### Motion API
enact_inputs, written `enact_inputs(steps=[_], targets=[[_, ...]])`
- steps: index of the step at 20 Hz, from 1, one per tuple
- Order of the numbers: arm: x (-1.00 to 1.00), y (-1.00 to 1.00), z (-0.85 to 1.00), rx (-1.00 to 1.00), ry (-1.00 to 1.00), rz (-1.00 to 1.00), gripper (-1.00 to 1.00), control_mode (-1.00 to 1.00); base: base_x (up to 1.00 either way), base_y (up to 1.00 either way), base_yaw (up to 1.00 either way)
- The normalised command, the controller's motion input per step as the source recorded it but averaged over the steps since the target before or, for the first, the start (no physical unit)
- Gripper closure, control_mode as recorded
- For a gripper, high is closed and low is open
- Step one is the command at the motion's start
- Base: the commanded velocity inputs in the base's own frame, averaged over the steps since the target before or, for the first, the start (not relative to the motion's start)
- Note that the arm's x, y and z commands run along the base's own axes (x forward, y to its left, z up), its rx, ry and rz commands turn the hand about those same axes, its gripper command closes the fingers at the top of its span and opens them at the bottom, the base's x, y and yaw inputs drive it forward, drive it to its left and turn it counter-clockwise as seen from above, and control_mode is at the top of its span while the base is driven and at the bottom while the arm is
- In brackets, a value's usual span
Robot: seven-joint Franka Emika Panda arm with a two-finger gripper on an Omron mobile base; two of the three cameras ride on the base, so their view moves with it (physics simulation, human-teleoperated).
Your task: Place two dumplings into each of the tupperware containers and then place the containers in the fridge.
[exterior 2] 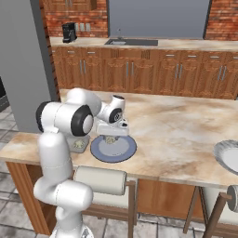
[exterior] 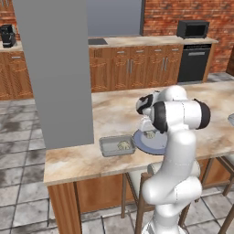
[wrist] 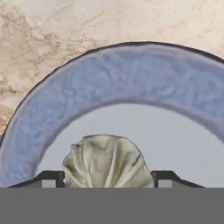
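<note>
Grey tub (exterior: 117, 146): sits on the desk (exterior: 114, 114) left of the blue-grey plate (exterior: 148, 145), one dumpling inside; overshooting it drops the next one on the desk.
Dumpling (wrist: 107, 162): on the plate, between the fingertips.
End effector (wrist: 107, 178): fingers flank the dumpling, contact unclear; a shallow pinch could squeeze it out.

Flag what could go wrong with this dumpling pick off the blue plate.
1. The gripper brackets the dumpling with a fingertip on each side; squeezing could crush the soft lump, or it could slip out.
2. The dumpling sits on the blue-grey plate, so fingertips this low could scrape or nudge it.
3. The grey container lies right beside the plate and already holds a dumpling; a low carry could clip its rim.
</note>
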Motion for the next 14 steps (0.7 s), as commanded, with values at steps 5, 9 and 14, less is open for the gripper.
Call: enact_inputs(steps=[5, 9, 14], targets=[[-0.41, -0.02, 0.6, 0.01, -0.01, 0.0, 1.0, -1.0, 0.0, 0.0, 0.0], [-0.03, 0.13, 0.65, 0.0, 0.0, 0.0, 1.0, -1.0, 0.0, 0.0, 0.0], [-0.04, 0.52, 0.46, 0.0, 0.01, -0.02, 1.0, -1.0, 0.0, 0.0, 0.0]])
